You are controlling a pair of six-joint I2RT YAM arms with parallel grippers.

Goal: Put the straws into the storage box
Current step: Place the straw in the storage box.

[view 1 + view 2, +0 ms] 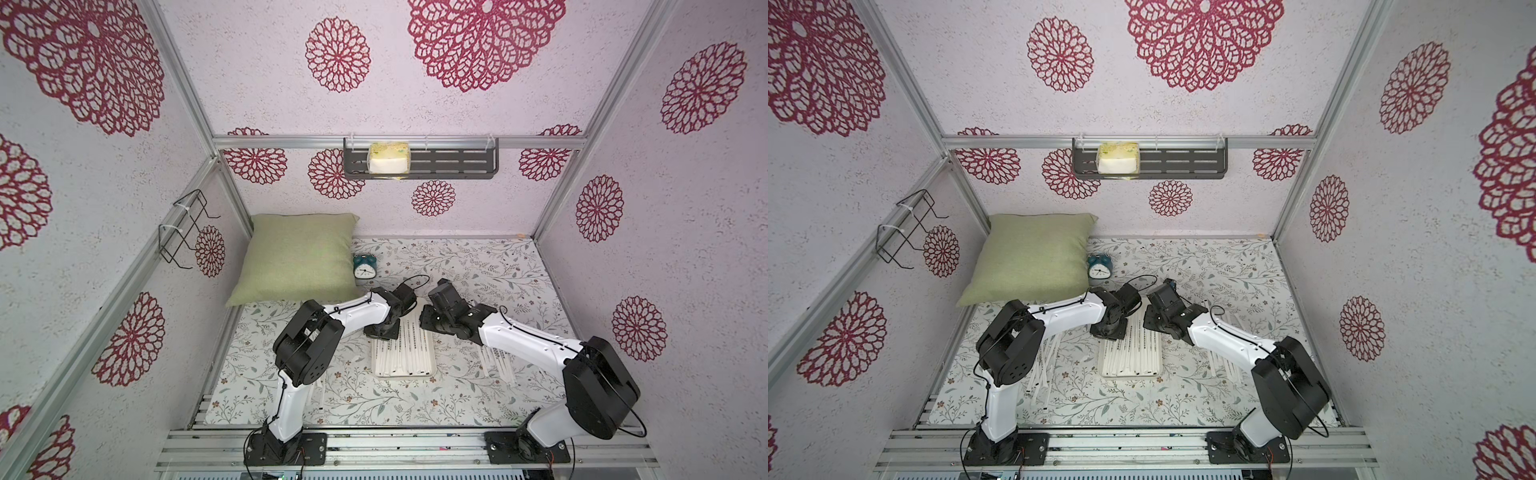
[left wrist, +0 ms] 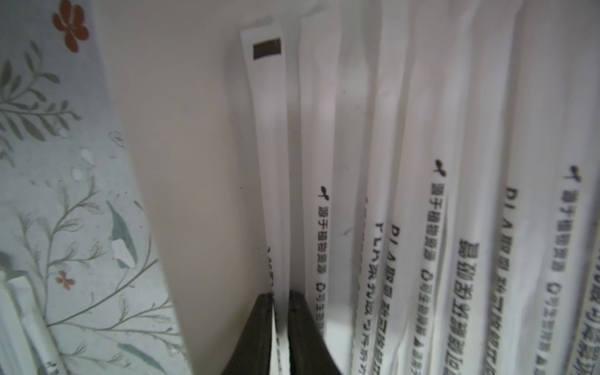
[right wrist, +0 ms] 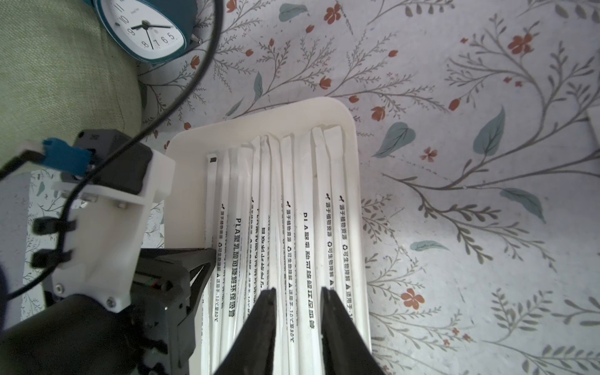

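Note:
The storage box (image 1: 405, 376) is a shallow white tray in the middle of the table, seen in both top views (image 1: 1129, 376). Several paper-wrapped straws (image 1: 405, 353) lie lengthwise in it. Both grippers hang over its far end. My left gripper (image 2: 281, 293) is low at the tray's left side, its jaws a narrow gap apart around one straw (image 2: 269, 130) that lies on the tray floor (image 2: 181, 162). My right gripper (image 3: 298, 289) stands open above the straws (image 3: 305, 211), holding nothing. More straws lie loose on the table to the right (image 1: 498, 361) and to the left (image 1: 1042, 365).
A green pillow (image 1: 299, 257) and a teal alarm clock (image 1: 365, 266) sit behind the tray on the left. A dark slotted shelf (image 1: 457, 160) holding a pale pack hangs on the back wall. A wire rack (image 1: 187, 228) is on the left wall.

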